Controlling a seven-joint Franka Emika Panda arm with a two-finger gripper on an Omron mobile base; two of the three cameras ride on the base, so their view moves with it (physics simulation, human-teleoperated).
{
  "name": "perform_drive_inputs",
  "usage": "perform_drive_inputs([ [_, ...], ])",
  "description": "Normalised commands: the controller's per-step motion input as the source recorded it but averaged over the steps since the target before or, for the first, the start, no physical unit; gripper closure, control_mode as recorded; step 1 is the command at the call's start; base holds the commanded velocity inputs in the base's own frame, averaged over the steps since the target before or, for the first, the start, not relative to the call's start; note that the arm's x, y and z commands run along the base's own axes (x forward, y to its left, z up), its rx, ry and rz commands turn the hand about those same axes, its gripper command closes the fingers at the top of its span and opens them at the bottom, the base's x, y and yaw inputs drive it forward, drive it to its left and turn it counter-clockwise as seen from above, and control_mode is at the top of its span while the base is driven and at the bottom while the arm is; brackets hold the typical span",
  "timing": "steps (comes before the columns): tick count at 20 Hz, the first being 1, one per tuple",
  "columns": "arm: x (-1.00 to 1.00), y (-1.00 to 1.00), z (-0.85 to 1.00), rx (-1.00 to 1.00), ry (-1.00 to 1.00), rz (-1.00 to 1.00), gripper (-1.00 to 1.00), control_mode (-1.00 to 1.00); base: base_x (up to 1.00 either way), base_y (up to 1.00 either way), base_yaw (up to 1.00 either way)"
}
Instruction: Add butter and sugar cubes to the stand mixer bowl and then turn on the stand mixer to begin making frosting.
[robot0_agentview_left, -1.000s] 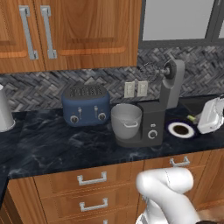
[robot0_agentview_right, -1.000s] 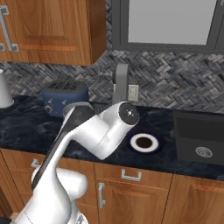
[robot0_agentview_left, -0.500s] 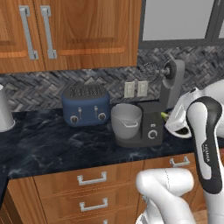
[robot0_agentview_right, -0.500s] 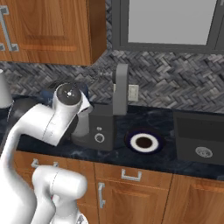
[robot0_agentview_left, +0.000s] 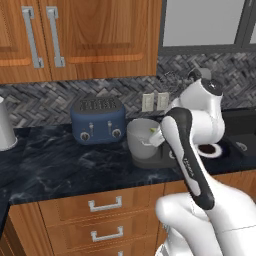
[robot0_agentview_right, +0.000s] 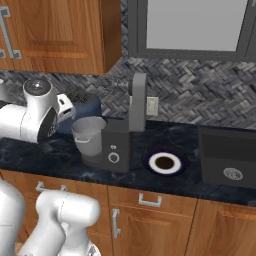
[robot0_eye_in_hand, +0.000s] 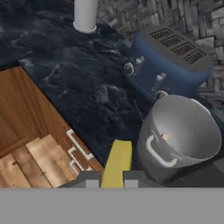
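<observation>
Dark marbled counter (robot0_agentview_left: 65, 170) runs across the middle of the left base view, under wooden cabinets (robot0_agentview_left: 80, 35) in the upper left and a grey herringbone backsplash. On it, left of centre, sits the navy toaster (robot0_agentview_left: 98, 120), and just right of it the stand mixer bowl (robot0_agentview_left: 142, 137), pale grey, standing on the base of the stand mixer (robot0_agentview_right: 125, 131). In the right base view the mixer's dark head is tilted up at centre frame, the round knob low on its front, and a dark plate with a white ring (robot0_agentview_right: 164, 162) lies on the counter just to its right, with a sink (robot0_agentview_right: 227, 157) at the right edge.

The gripper (robot0_eye_in_hand: 112, 178) shows at the bottom centre of the hand view, its two dark fingers closed on the butter (robot0_eye_in_hand: 117, 162), a yellow stick jutting up between them. The stick ends just beside the bowl's side handle, outside the rim. Inside the bowl, against its inner wall, a small tan sugar cube (robot0_eye_in_hand: 165, 136) is visible. A pale cylinder (robot0_eye_in_hand: 85, 15) stands on the counter at the top of the hand view
</observation>
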Motion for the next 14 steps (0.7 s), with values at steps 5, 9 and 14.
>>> perform_drive_inputs([
  [5, 0.83, 0.1, -0.02, -0.09, 0.17, -0.05, 1.0, -1.0, 0.0, 0.0, 0.0],
  [9, 0.73, -0.11, -0.31, -0.1, 0.11, -0.07, 1.0, -1.0, 0.0, 0.0, 0.0],
  [14, 0.53, -0.16, -0.5, -0.08, 0.04, -0.04, 1.0, -1.0, 0.0, 0.0, 0.0],
])
